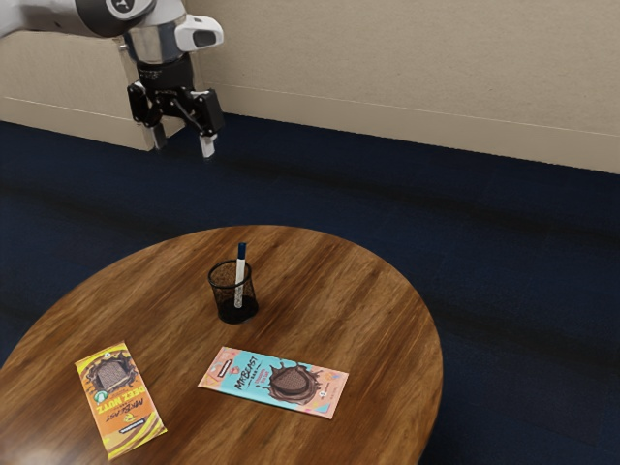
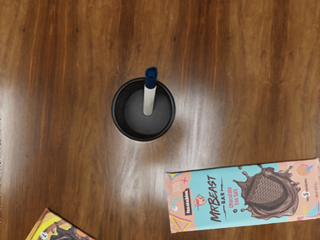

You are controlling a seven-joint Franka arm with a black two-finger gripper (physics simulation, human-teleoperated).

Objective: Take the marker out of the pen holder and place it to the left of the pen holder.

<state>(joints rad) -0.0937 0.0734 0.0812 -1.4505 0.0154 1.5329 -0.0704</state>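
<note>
Exterior view: gripper raised above level of round wooden table, fingers spread wide apart, nothing gripped. White marker with dark blue cap seen below gripper, toward exterior view's right, stood slightly tilted inside black mesh pen holder, cap raised above rim. Teal-and-pink chocolate bar and yellow-orange chocolate bar laid flat on table, both farther from gripper than pen holder.

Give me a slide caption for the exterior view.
Open black gripper above a round wooden table with a blue-capped white marker in a black mesh pen holder.
</note>
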